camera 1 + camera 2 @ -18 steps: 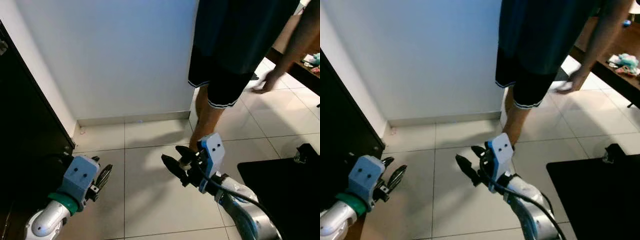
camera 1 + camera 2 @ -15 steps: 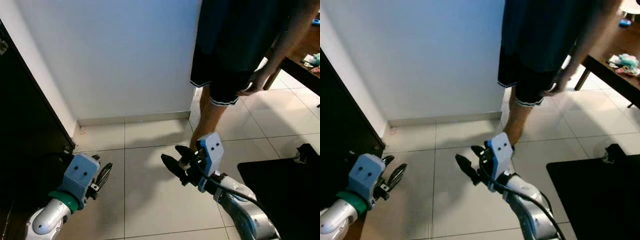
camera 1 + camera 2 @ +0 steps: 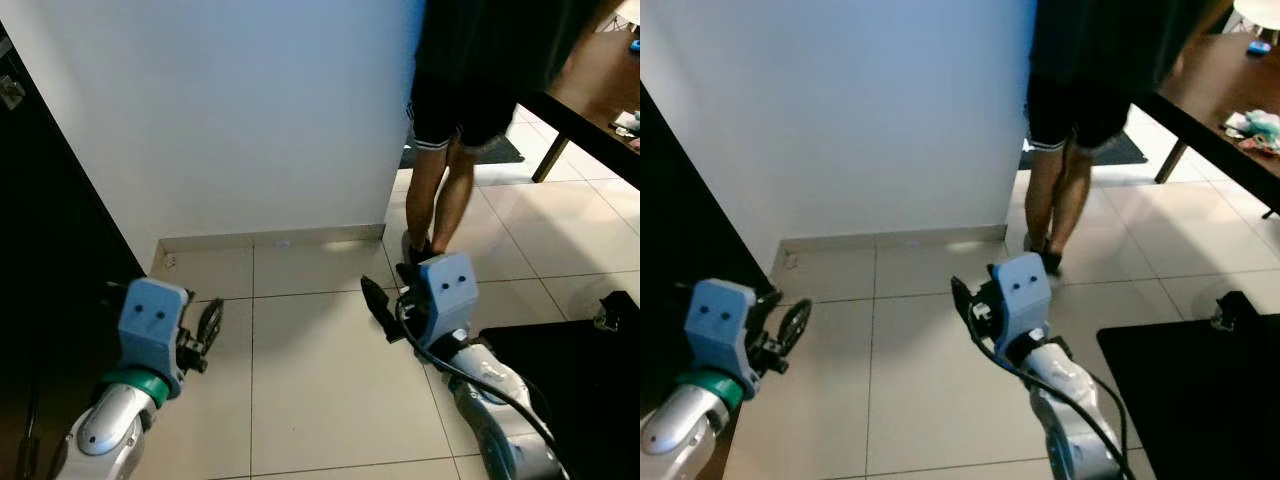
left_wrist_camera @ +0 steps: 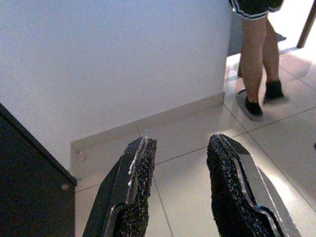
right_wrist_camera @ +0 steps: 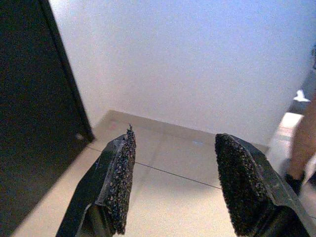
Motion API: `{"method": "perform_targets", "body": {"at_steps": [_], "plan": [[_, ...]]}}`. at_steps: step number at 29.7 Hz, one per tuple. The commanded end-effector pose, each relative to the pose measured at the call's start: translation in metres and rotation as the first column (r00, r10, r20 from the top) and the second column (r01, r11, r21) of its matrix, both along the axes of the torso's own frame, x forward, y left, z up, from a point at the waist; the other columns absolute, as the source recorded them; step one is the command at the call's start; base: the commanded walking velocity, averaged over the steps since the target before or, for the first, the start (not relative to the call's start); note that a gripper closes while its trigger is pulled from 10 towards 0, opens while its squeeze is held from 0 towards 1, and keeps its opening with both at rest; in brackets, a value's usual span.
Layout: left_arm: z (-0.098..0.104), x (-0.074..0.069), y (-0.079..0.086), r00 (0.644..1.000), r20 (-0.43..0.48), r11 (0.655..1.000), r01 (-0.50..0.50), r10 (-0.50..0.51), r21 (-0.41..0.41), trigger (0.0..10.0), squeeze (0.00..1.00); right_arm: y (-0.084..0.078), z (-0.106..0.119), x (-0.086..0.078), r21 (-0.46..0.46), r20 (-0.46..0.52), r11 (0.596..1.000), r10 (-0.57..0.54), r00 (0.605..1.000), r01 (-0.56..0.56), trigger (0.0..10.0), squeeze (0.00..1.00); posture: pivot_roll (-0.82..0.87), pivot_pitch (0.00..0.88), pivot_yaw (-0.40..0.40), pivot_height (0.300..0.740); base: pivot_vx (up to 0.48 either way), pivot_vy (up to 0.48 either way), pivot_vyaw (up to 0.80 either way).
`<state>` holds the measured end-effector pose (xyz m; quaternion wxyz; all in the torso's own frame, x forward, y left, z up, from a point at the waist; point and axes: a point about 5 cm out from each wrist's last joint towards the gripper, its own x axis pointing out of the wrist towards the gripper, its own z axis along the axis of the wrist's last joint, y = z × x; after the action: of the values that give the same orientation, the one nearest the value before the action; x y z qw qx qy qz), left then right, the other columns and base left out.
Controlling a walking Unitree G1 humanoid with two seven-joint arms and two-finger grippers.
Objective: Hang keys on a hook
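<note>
While both arms are held low over the tiled floor (image 3: 310, 400), neither carries anything, and no keys or hook can be made out, so their position and heading cannot be told. Left gripper (image 4: 180, 185): fingers parted with a clear gap, empty, aimed forward, about level, at the white wall (image 3: 230, 110) and its skirting, beside a dark cabinet (image 3: 40, 260). Right gripper (image 5: 180, 185): fingers spread wide, empty, pointing toward the same wall base; its forearm rises from the lower right beside a black mat (image 3: 580, 390). A person (image 3: 470, 90) in dark shorts stands past the wall's corner, near a dark wooden counter (image 3: 1210, 90).
</note>
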<state>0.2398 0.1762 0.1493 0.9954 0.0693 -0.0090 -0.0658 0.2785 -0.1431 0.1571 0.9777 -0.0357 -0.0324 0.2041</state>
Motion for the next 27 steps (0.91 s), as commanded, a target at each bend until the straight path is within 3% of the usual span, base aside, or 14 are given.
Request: {"method": "perform_targets", "body": {"at_steps": [1, 7, 13, 17, 20, 21, 27], "plan": [[-0.001, 0.001, 0.002, 1.0, 0.007, 0.998, 0.003, -0.004, 0.055, 10.0, 0.0, -0.002, 0.003, -0.001, 0.031, -0.015, 0.998, 0.049, 0.999, -0.048, 10.0, 0.0, -0.11, 0.006, 0.095, 0.74, 0.0, 0.0, 0.0], [0.002, -0.002, -0.006, 0.995, 0.028, 0.987, 0.093, -0.098, 0.133, 10.0, 0.0, -0.005, -0.001, 0.002, -0.024, -0.015, 0.997, 0.073, 0.997, -0.074, 10.0, 0.0, -0.1, 0.007, 0.091, 0.74, 0.0, 0.0, 0.0], [0.003, 0.0, -0.009, 0.997, 0.032, 0.99, 0.065, -0.069, 0.121, 10.0, 0.0, -0.001, -0.002, 0.002, -0.019, -0.008, 0.998, 0.053, 0.999, -0.053, 10.0, 0.0, -0.1, 0.01, 0.089, 0.74, 0.0, 0.0, 0.0], [0.001, 0.009, -0.015, 1.0, -0.014, 0.999, -0.028, 0.027, -0.041, 10.0, 0.0, 0.002, -0.005, 0.005, 0.019, -0.03, 1.0, 0.021, 0.999, -0.021, 10.0, 0.0, -0.09, 0.011, 0.083, 0.74, 0.0, 0.0, 0.0], [0.0, 0.011, -0.019, 0.999, -0.036, 0.995, -0.038, 0.035, -0.088, 10.0, 0.0, 0.002, -0.007, 0.006, 0.033, -0.048, 0.999, 0.012, 0.999, -0.01, 10.0, 0.0, -0.09, 0.011, 0.083, 0.74, 0.0, 0.0, -0.42], [0.0, 0.013, -0.023, 0.997, -0.062, 0.985, -0.048, 0.038, -0.164, 10.0, 0.0, -0.002, -0.006, 0.009, 0.104, -0.074, 0.994, -0.011, 0.997, 0.019, 10.0, 0.0, -0.09, 0.011, 0.083, 0.74, 0.0, 0.0, -0.8], [0.003, 0.015, -0.021, 0.997, -0.05, 0.982, -0.06, 0.052, -0.178, 10.0, 0.0, -0.005, -0.005, 0.011, 0.113, -0.072, 0.993, -0.021, 0.997, 0.029, 10.0, 0.0, -0.09, 0.01, 0.086, 0.74, 0.0, 0.0, -0.8]]}}
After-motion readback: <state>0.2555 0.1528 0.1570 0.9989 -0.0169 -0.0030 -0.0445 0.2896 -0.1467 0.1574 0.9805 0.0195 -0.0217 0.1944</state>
